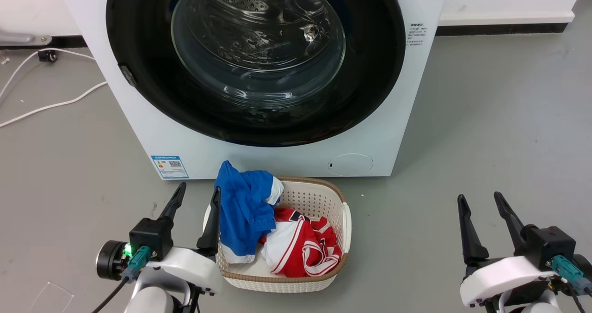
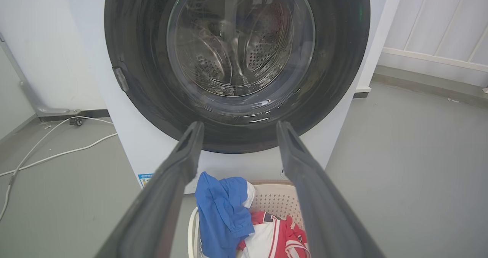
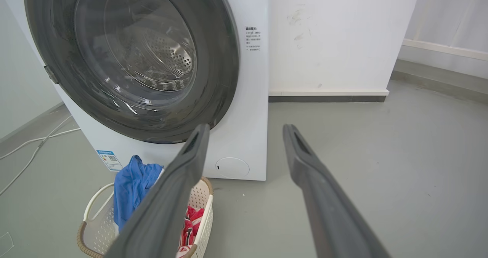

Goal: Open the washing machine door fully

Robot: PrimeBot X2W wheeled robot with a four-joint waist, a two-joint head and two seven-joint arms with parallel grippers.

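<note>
The white washing machine (image 1: pixel 286 158) stands straight ahead of me. Its washing machine door (image 1: pixel 138 40), a wide glossy black ring around a bulging glass window (image 1: pixel 259 40), lies flat against the front, with a small grey handle (image 1: pixel 127 75) at its left edge. The door (image 2: pixel 335 52) also faces the left wrist view, and sits at upper left in the right wrist view (image 3: pixel 225 60). My left gripper (image 1: pixel 198 194) is open at lower left, well short of the machine. My right gripper (image 1: pixel 481 199) is open at lower right, empty, over bare floor.
A white laundry basket (image 1: pixel 344 220) with blue and red clothes stands on the floor just before the machine, beside my left gripper. White cables (image 1: pixel 51 105) trail across the floor at left. A wall and skirting (image 1: pixel 499 26) run behind at right, with grey floor (image 1: pixel 499 119) in front.
</note>
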